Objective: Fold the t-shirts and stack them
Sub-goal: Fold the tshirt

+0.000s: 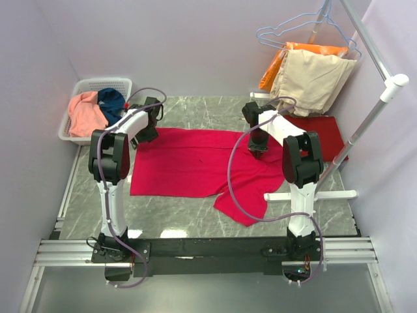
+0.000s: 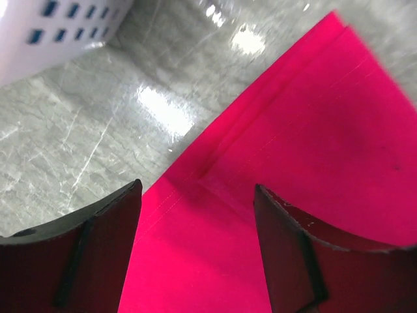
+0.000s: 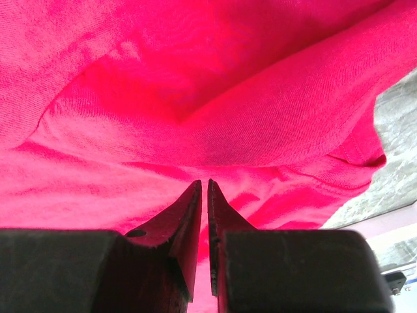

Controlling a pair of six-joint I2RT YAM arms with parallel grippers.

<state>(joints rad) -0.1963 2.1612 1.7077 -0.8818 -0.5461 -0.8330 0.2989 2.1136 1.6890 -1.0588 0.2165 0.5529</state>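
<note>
A bright crimson-red t-shirt [image 1: 189,163] lies spread on the grey marble table, its right part bunched and trailing toward the near edge. My left gripper [image 1: 146,134] is open just above the shirt's far left corner; in the left wrist view [image 2: 197,189] the hemmed cloth [image 2: 313,130] shows between the spread fingers. My right gripper [image 1: 257,145] sits on the shirt's far right part; in the right wrist view [image 3: 203,182] its fingers are closed on a fold of the red cloth [image 3: 195,98]. A darker red t-shirt [image 1: 319,134] lies folded at the right. Salmon-pink [image 1: 85,112] and navy-blue [image 1: 112,101] t-shirts lie in the basket.
A white plastic basket [image 1: 91,83] stands at the far left, also in the left wrist view [image 2: 58,32]. Beige [image 1: 313,78] and orange [image 1: 273,68] garments hang on wire hangers at the far right. A white rack pole [image 1: 365,124] slants down to its foot [image 1: 313,194] beside the right arm.
</note>
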